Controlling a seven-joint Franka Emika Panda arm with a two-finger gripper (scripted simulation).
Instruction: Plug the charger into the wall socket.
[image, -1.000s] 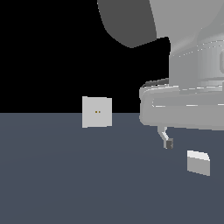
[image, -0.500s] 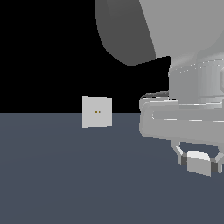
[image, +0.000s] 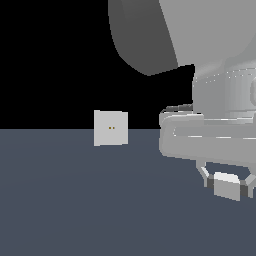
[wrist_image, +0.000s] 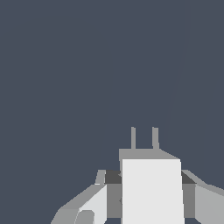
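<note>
Charger (image: 227, 185) between end effector (image: 228, 186) fingers, wall socket (image: 110, 128) well apart toward exterior view's left

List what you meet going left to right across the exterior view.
wall socket → arm's wrist housing → charger, sitting between the fingers of the pincer, whose fingers flank it on both sides.

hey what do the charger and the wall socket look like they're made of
Both are flat simulator renders, so material is a guess. The charger looks like matte light-grey plastic: a plain boxy body without gloss or texture, with two thin grey prongs that could be metal. The wall socket reads as matte off-white plastic: a flat square plate, evenly shaded, with two tiny orange dots at its centre.
</note>
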